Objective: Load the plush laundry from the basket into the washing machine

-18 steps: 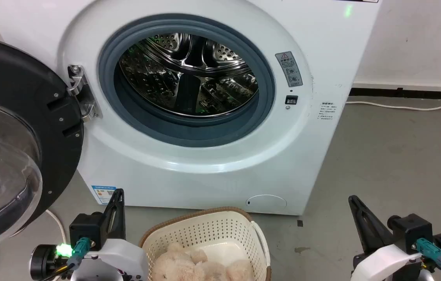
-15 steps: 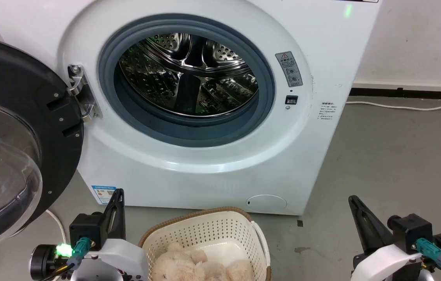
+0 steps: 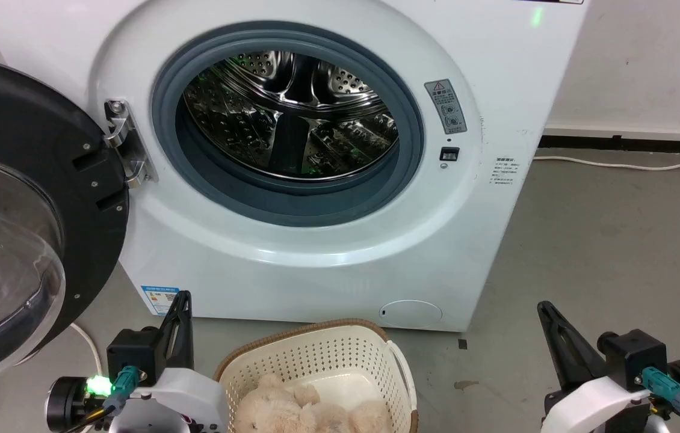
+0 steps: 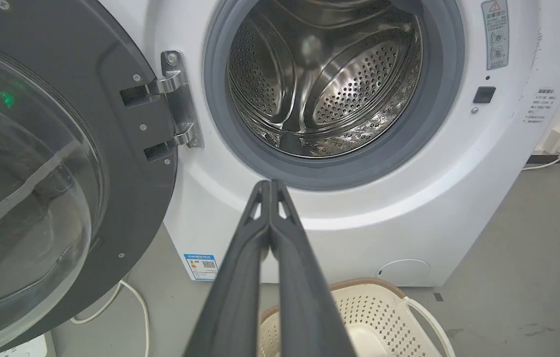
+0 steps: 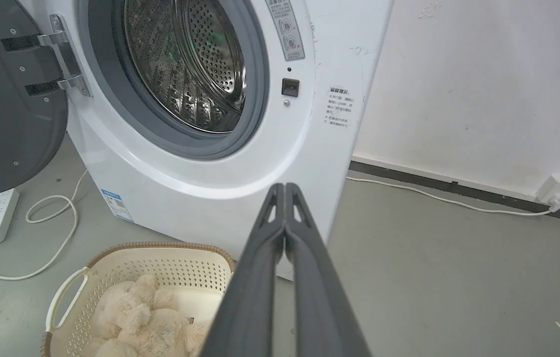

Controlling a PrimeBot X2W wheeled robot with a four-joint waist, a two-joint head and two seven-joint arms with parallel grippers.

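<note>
Our left tool (image 3: 182, 299) sits at the lower left of the head view, its two fingers pressed together tip to tip and holding nothing. Just to its right we see the basket (image 3: 316, 355) on the floor (image 3: 605, 240), with the plush laundry (image 3: 310, 415) lying inside it, apart from both tools. Beyond the basket stands the washing machine (image 3: 316, 270), its door (image 3: 27, 150) swung wide to the left and the steel drum (image 3: 292, 120) showing through the opening. Our right tool (image 3: 543, 308) rests farther right, well apart from the basket, fingers likewise closed on nothing.
</note>
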